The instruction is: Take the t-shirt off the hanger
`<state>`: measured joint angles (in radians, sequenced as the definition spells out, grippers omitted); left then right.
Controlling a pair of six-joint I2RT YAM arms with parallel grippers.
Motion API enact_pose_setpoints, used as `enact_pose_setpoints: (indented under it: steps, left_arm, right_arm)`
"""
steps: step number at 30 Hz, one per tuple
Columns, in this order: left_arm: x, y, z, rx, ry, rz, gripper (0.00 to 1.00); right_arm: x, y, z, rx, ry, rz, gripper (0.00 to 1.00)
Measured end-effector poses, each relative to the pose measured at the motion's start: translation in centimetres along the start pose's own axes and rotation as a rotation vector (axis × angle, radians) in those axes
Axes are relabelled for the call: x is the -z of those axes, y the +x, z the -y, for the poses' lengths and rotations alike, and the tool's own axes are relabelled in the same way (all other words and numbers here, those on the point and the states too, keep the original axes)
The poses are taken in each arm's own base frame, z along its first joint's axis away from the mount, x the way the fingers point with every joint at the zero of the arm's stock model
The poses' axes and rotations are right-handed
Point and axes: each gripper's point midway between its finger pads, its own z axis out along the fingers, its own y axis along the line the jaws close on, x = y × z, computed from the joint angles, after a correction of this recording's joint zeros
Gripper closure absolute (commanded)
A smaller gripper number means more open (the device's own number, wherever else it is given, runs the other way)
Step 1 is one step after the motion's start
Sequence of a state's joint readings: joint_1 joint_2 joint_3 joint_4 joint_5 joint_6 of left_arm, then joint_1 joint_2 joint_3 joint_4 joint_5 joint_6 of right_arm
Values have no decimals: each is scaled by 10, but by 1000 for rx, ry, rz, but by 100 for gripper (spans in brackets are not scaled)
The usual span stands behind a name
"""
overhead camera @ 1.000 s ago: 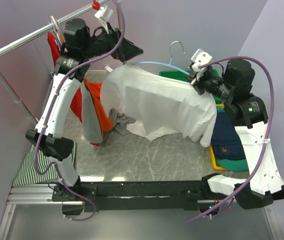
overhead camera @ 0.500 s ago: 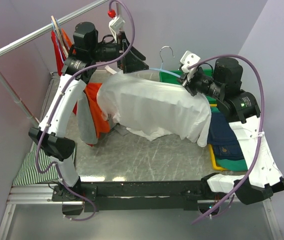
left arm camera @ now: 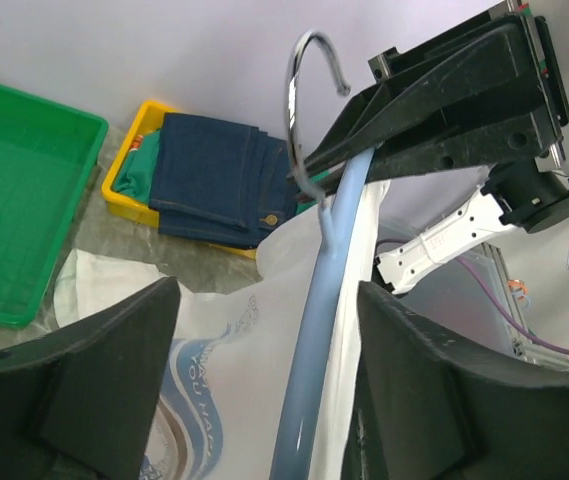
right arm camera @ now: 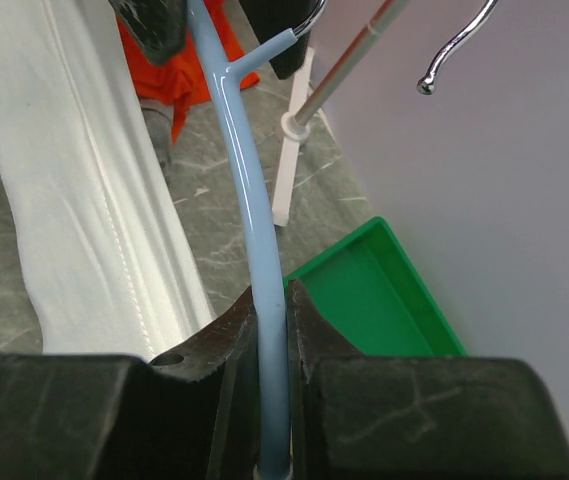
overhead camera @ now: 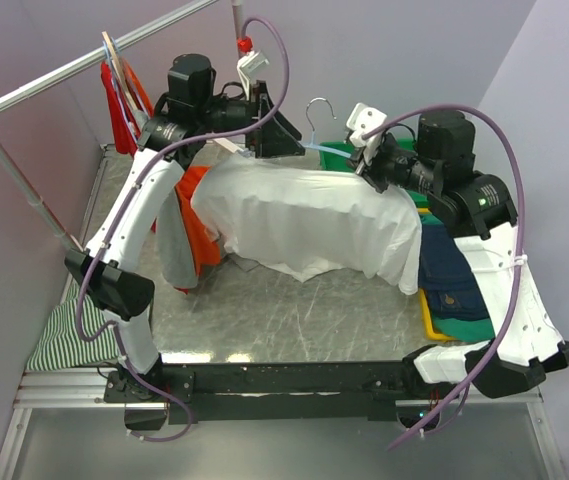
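A white t-shirt [overhead camera: 304, 215] hangs over a light-blue hanger [overhead camera: 336, 147] held up above the table, its metal hook [overhead camera: 316, 115] pointing up. My right gripper [overhead camera: 369, 160] is shut on the hanger's right arm; in the right wrist view the blue bar [right arm camera: 244, 150] runs out from between its pads [right arm camera: 269, 300], with the t-shirt [right arm camera: 74, 180] beside it. My left gripper [left arm camera: 264, 300] stands open astride the hanger's other arm [left arm camera: 319, 340] and the printed t-shirt [left arm camera: 224, 340], just below the hook [left arm camera: 299, 90]. Neither of its fingers touches the bar.
A green tray [left arm camera: 24, 200] lies at the back. A yellow tray [overhead camera: 429, 315] with folded jeans [overhead camera: 454, 270] sits on the right. Red and orange garments [overhead camera: 119, 110] hang from the clothes rail [overhead camera: 64, 70] on the left, and a striped cloth [overhead camera: 64, 330] lies lower left.
My right arm has carried the hanger and t-shirt leftward. My left gripper has swung right, up to the hanger's neck, and its jaws have narrowed a little.
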<state>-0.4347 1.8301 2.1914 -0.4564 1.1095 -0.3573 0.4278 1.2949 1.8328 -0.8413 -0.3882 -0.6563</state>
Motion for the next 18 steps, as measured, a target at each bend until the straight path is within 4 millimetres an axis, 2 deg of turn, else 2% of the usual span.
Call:
enact_pose_setpoints:
  steps: [3, 5, 6, 8, 9, 13, 18]
  left_arm:
    - [-2, 3, -1, 3, -3, -6, 33]
    - [-4, 5, -1, 3, -2, -10, 41]
    - [-4, 6, -1, 5, 1, -14, 52]
    - [-5, 8, 2, 2, 14, -21, 64]
    - [-6, 9, 3, 1, 19, -23, 74]
    - [-8, 13, 13, -20, 70, -41, 97]
    - [-7, 14, 20, -59, 95, -49, 99]
  right_arm:
    - [-7, 2, -6, 1, -28, -7, 100]
    - [-10, 2, -9, 2, -40, -10, 100]
    - [-11, 2, -10, 4, -44, -11, 100]
    - [-12, 3, -10, 4, -43, -17, 100]
    - [-13, 5, -10, 4, -41, -23, 100]
    - [-14, 9, -10, 2, -43, -40, 100]
    - [-14, 9, -12, 0, -53, -38, 100]
